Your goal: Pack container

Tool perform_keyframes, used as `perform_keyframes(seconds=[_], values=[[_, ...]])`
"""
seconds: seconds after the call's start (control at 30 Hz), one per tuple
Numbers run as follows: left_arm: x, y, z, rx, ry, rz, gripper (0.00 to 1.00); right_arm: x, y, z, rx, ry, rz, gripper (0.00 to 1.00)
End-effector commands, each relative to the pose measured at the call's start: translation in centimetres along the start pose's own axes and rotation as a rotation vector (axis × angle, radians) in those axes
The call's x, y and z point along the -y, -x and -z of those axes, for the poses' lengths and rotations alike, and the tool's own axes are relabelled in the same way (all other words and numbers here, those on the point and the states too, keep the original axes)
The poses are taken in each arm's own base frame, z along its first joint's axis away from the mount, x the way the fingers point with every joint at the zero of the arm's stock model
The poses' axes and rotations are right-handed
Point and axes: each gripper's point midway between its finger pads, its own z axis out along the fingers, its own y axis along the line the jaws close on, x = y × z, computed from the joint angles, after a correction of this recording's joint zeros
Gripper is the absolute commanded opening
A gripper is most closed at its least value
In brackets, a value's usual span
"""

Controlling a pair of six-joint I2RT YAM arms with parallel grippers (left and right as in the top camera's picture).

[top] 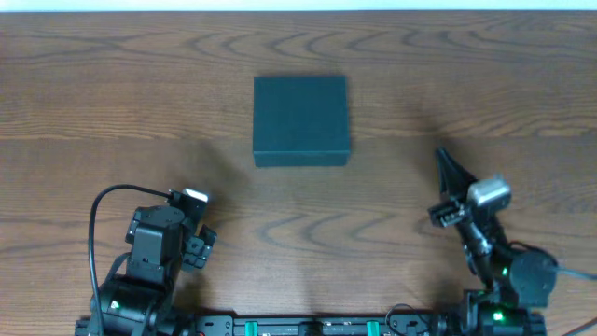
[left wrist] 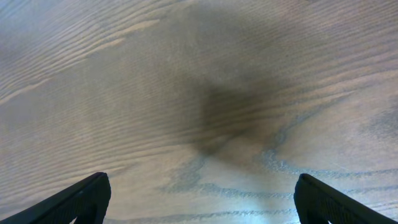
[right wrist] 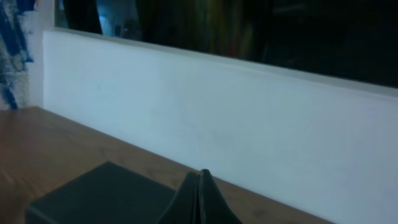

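Dark teal container (top: 300,120) w/ lid down, centre of wood bench (top: 84,103), L end effector (left wrist: 202,193) jaws wide over bare wood at front-left, holding nothing, R end effector (top: 445,163) pinched closed, empty, tip twd container, apart from it

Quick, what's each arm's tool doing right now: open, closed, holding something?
Left tool: open, holding nothing.
Right tool: closed, holding nothing.

Wood-grain table (top: 93,112), pale white wall (right wrist: 249,112) behind, dark window (right wrist: 280,31) above
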Motion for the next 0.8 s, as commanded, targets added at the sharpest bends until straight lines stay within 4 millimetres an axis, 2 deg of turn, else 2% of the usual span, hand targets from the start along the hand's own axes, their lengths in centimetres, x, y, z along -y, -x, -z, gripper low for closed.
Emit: perform_keyframes(seconds=[0.0,0.07,0.1,0.3,0.37,0.57,0.77], values=[[-0.4,-0.1,0.0,-0.002,0.017,-0.005,0.95,2.4,-1.2,1.0,0.010,-0.160,-0.115,0.01],[-0.4,-0.1,0.0,-0.002,0.017,-0.005,0.95,4.7,-3.0,2.0,0.008,-0.315,-0.343,0.01],[-0.4,-0.1,0.0,-0.002,0.017,-0.005,0.95,4.7,-3.5,2.1,0.006,-0.323,-0.375,0.01],[-0.4,-0.1,0.0,-0.002,0.017,-0.005,0.95,3.0,-8.9,2.5,-0.123,-0.261,-0.250,0.01],[-0.4,-0.1,0.0,-0.002,0.017,-0.005,0.95,3.4,-9.9,2.9,-0.138,-0.296,-0.253,0.01],[-0.4,-0.1,0.0,-0.002,0.017,-0.005,0.95,5.2,-10.0,3.5,-0.136,-0.405,-0.244,0.02],[-0.4,-0.1,0.0,-0.002,0.017,-0.005,0.95,6.8,-8.8,4.4,-0.082,-0.504,-0.231,0.03]])
